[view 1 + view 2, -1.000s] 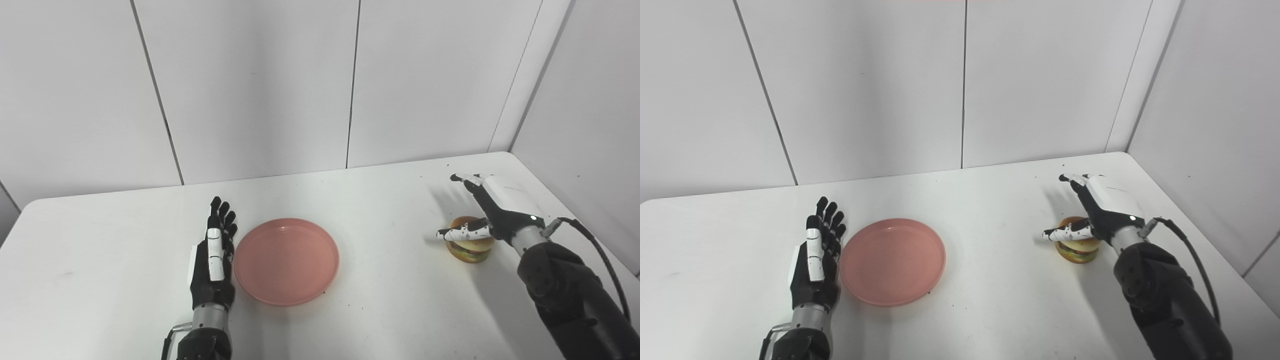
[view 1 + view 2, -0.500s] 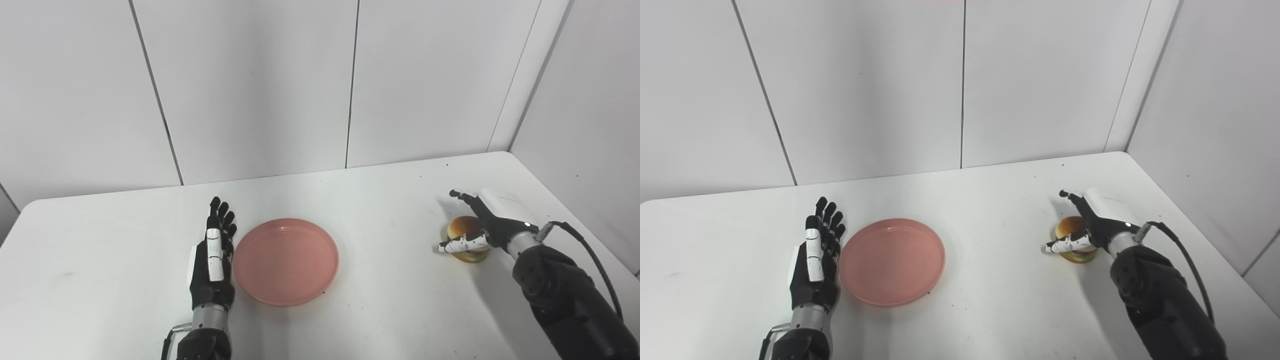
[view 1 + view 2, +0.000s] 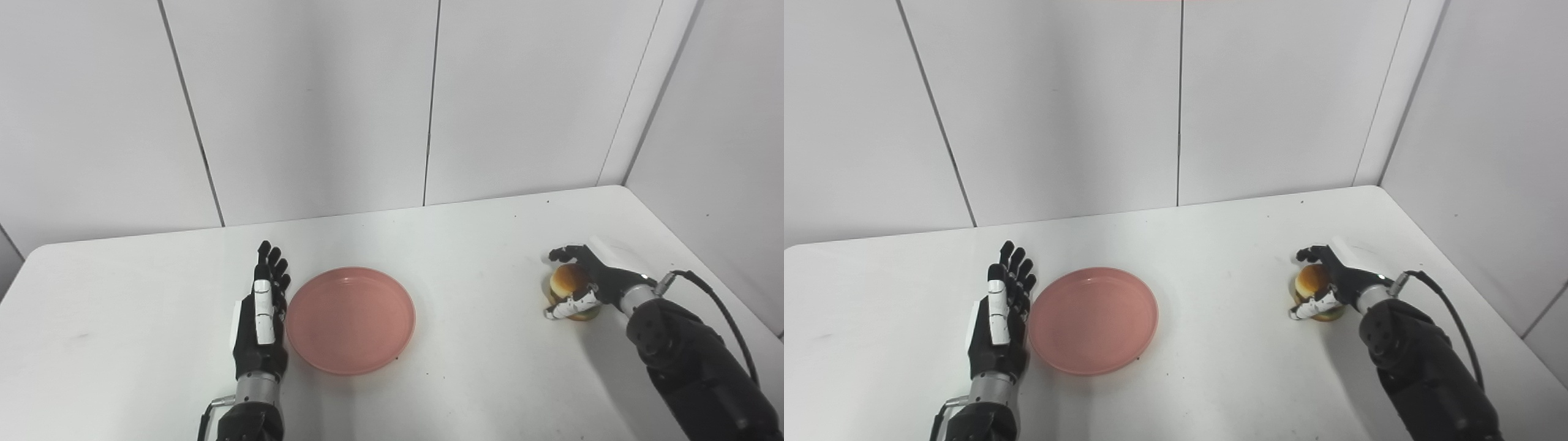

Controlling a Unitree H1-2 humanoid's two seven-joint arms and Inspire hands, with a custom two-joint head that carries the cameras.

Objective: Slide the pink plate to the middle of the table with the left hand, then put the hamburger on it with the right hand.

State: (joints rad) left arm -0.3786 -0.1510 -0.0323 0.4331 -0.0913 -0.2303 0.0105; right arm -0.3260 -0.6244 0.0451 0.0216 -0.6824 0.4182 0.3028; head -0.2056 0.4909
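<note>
One white bench [image 3: 153,343], filling the lower half of both views, backed by white wall panels [image 3: 306,104]. Two arms up from the bottom edge, one plate, one hamburger.

Right arm [image 3: 698,373]: thick, black, slanting in from the bottom right corner, a black cable [image 3: 729,312] looping off at the wrist. Left arm [image 3: 248,422]: only a short stretch in view at the bottom edge, pointing straight away toward the wall.

One pink plate [image 3: 350,319]: round, so no long axis to tell; flat on the bench, rim up, a little left of the middle and near the front half. Nothing on it.

Left robot hand [image 3: 262,312]: stretched flat and straight, on edge, thumb side up, fingers together and pointing at the back wall, palm toward the plate. Just beside the plate's left rim; whether touching cannot be told. Holding nothing.

Right robot hand [image 3: 585,283]: low over the hamburger, curled round it from the right and from behind, black fingers [image 3: 560,253] hooked over the far side of the bun, white-tipped thumb [image 3: 566,306] laid against the near side. Closing in, but a firm hold cannot be told.

One hamburger [image 3: 1312,283]: small, upright on the bench at the far right, well apart from the plate, tan bun on top, filling below mostly hidden by the thumb.
</note>
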